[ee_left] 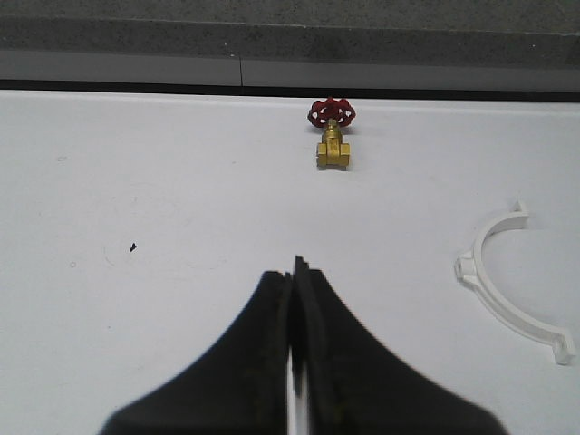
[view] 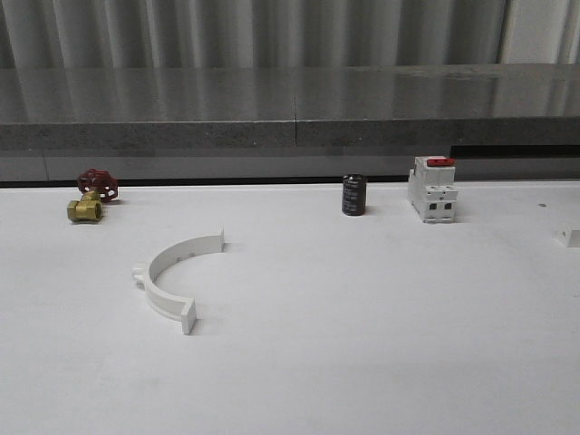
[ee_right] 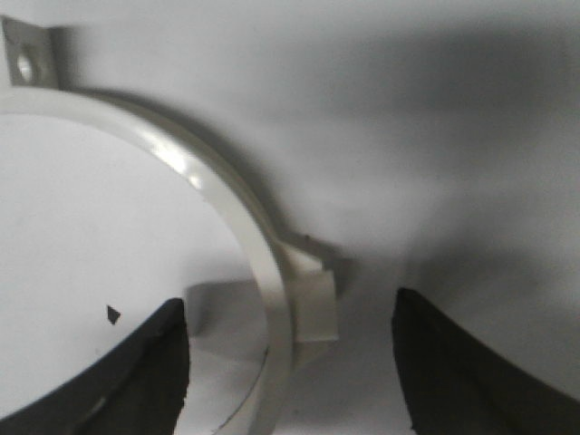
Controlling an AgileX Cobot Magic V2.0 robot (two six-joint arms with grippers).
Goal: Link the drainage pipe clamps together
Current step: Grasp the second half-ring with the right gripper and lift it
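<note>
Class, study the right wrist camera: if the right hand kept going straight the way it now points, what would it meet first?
Most likely the white clamp half: its band and outer tab lie between the open fingers of the right hand. How far off it is remains unclear.

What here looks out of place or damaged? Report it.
Nothing looks damaged or spilled. One clamp half lies flat on the table; the other sits between the open right gripper fingers. The halves are simply not yet joined.
</note>
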